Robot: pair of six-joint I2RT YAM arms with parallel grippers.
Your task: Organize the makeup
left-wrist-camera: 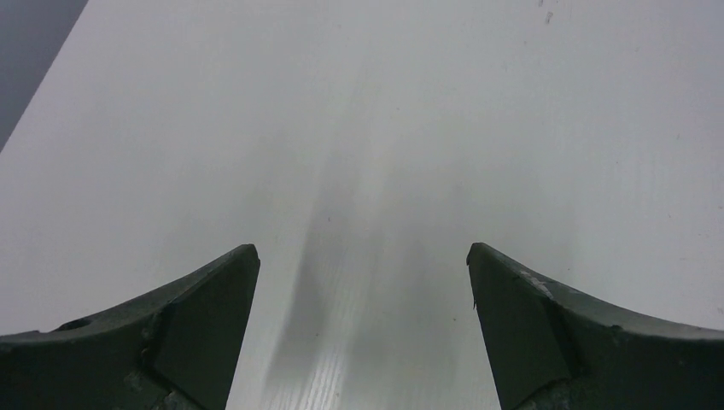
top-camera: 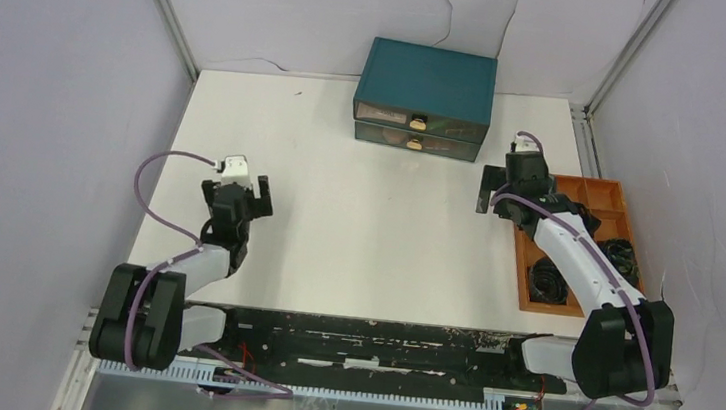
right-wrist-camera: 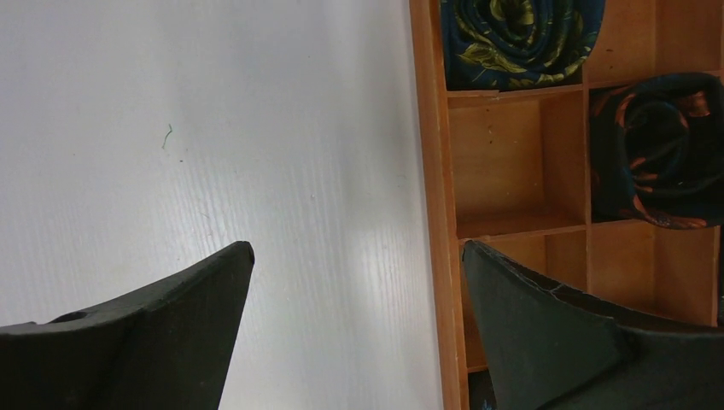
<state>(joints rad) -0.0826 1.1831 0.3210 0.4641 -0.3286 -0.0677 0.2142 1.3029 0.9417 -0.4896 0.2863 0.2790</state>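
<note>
left gripper [top-camera: 238, 189] spread wide, empty, near-left of teal drawer box [top-camera: 426, 81] | right gripper [right-wrist-camera: 359, 248] spread wide, empty, near-right of it, straddling orange tray [right-wrist-camera: 431, 171] wall | makeup: none visible, perhaps inside drawers | risk: lowering right finger strikes tray wall
</note>
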